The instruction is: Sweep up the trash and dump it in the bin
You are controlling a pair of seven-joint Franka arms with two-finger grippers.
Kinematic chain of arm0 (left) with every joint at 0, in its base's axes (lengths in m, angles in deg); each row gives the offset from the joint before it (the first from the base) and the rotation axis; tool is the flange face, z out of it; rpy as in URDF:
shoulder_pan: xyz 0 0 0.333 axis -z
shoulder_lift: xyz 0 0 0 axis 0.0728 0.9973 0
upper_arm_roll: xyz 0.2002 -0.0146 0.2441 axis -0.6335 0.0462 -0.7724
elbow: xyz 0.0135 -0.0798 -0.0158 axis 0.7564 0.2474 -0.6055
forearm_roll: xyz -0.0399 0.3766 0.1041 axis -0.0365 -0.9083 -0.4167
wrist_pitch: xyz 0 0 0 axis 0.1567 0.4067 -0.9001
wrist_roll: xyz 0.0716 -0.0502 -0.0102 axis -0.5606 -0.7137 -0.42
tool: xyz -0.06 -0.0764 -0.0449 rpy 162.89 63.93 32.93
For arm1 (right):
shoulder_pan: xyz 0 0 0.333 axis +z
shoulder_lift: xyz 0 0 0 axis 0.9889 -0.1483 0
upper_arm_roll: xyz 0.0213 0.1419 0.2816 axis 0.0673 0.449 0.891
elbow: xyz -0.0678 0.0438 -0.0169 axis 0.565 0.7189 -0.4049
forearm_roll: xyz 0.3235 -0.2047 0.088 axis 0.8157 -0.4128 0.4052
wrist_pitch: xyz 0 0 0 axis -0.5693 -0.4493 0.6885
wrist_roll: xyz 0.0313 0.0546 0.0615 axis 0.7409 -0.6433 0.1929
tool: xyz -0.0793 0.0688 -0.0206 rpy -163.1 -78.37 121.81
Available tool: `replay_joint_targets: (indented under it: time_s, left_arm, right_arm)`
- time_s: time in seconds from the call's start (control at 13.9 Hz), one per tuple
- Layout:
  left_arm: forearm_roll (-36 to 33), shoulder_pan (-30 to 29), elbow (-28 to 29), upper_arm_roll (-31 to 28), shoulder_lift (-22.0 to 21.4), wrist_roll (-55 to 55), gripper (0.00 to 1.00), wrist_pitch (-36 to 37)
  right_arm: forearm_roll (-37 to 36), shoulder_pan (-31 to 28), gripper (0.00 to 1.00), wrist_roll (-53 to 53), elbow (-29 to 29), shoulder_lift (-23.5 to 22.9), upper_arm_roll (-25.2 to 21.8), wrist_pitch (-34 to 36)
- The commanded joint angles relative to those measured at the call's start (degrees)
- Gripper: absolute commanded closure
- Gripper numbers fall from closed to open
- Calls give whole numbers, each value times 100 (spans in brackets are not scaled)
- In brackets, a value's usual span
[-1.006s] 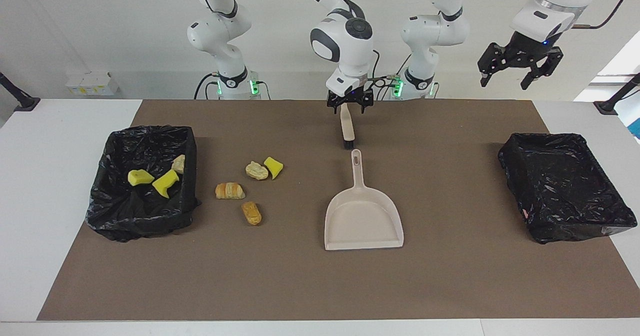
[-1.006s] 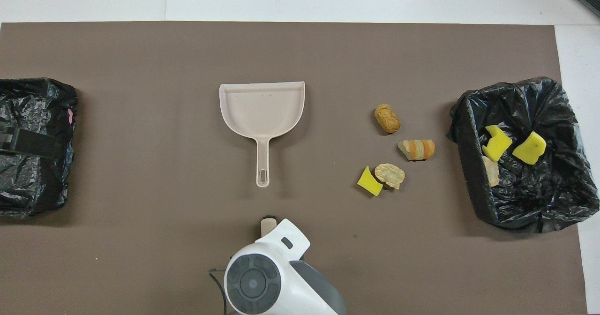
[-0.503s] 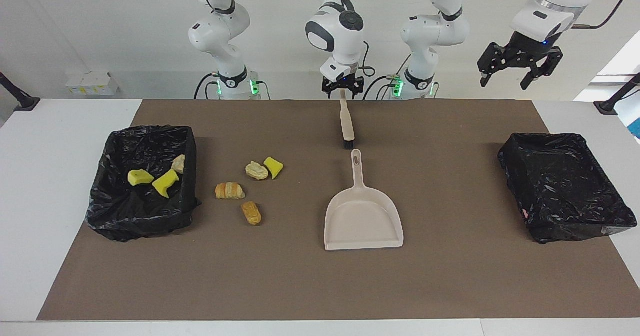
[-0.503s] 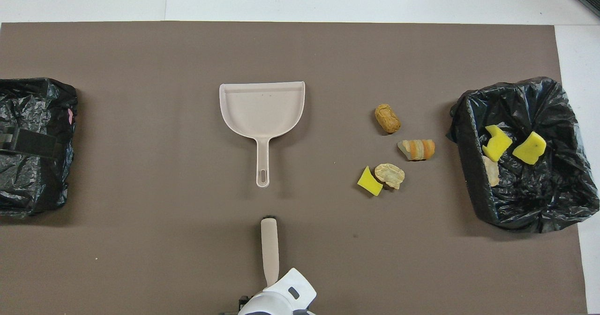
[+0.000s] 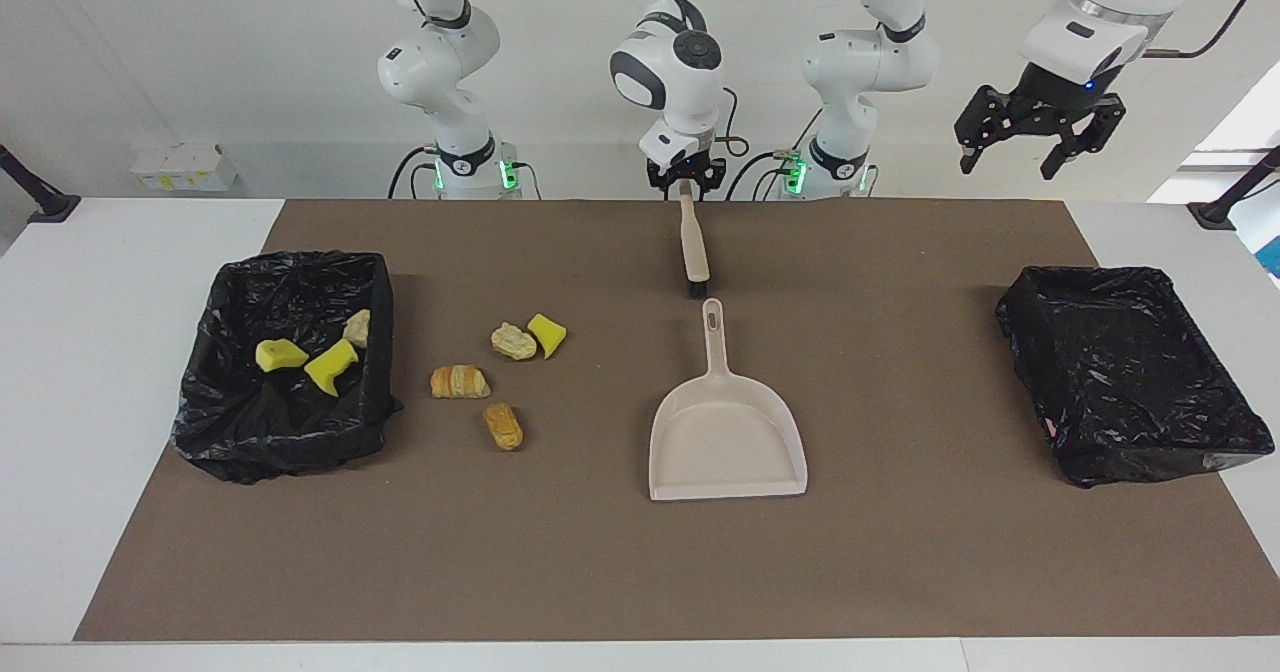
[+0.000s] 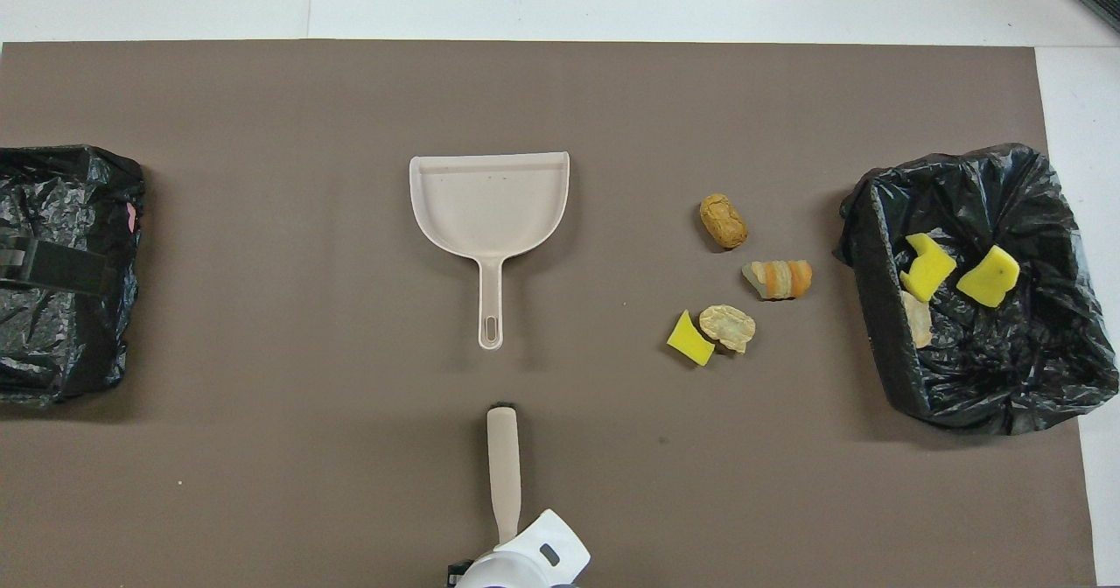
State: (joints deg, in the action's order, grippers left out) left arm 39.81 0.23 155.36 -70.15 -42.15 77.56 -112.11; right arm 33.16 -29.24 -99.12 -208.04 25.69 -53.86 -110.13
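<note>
The bin bags are shiny, crinkly black plastic. The dustpan is smooth plastic. The brown mat looks dull and flat.

Setting: robotics lab, probably. Evidence: two white arms mounted at white table, brown mat as work surface, bare white wall, cabling overhead.

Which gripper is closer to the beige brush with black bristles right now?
Right. The right gripper is at the handle end of the beige brush; the left gripper waits raised, toward the left arm's end of the table.
</note>
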Motion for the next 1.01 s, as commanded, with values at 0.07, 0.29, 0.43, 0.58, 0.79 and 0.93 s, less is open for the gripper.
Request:
replay_joint_targets:
  time_s: [0.07,0.29,0.43,0.58,0.79,0.93]
  left_arm:
    - [63,69,146,18,-132,-38,0,-78]
    - [63,104,155,106,-124,-38,0,-192]
    - [124,122,182,115,-80,-47,0,-577]
    - [133,200,190,132,-10,-38,0,-859]
    - [142,682,470,150,262,-413,0,-1394]
    - [142,1236,830,150,517,-1334,0,-2140]
  right_arm:
    - [172,76,94,305,-29,-18,-21,-89]
    - [111,24,100,182,593,-89,-56,707]
    - [75,-317,100,200,745,147,-100,1201]
    - [-257,-730,100,462,789,455,-100,1894]
    - [-679,-1609,100,1217,1060,737,-100,2634]
    - [-1399,-2119,100,1473,1140,668,-91,2820]
